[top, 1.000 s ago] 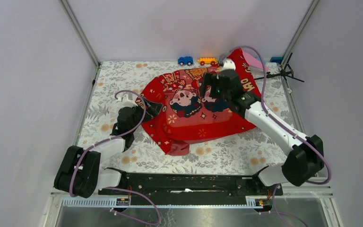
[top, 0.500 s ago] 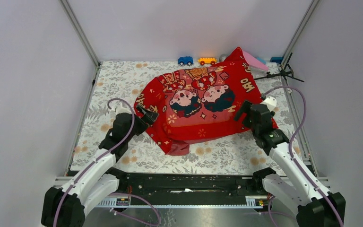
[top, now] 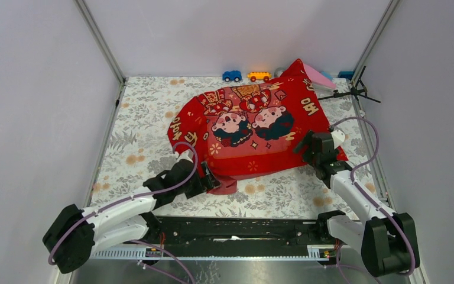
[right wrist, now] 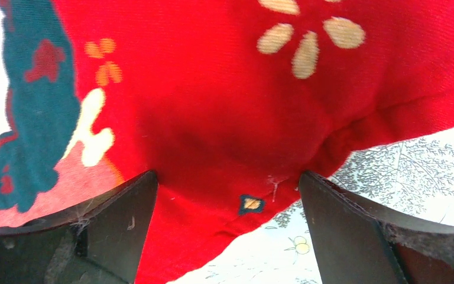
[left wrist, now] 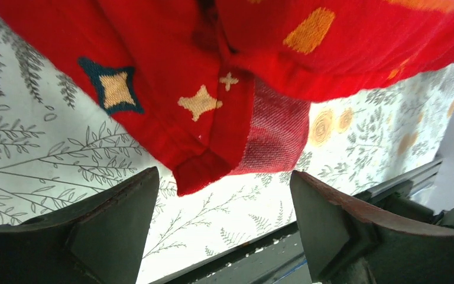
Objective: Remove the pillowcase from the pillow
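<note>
The red pillowcase (top: 248, 127), printed with cartoon figures and gold shapes, lies bulging in the middle of the table. The pillow is hidden inside it. My left gripper (top: 210, 181) is low at the cover's near corner, open. In the left wrist view that hemmed corner (left wrist: 204, 168), with duller red lining (left wrist: 278, 139) beside it, lies just ahead of the left gripper (left wrist: 224, 219), untouched. My right gripper (top: 303, 145) is open at the cover's right edge. In the right wrist view red fabric (right wrist: 224, 148) fills the space between the spread fingers of the right gripper (right wrist: 227, 219).
A blue toy car (top: 232, 76) and a yellow one (top: 259, 76) stand at the back edge. A pink object (top: 319, 76) and a black stand (top: 354, 92) are at the back right. The black base rail (top: 230, 228) runs close on the near side of the left gripper.
My left arm has swung from the cover's left side round to its near corner, its jaws narrowing slightly. My right arm came off the top of the cover to its right edge.
</note>
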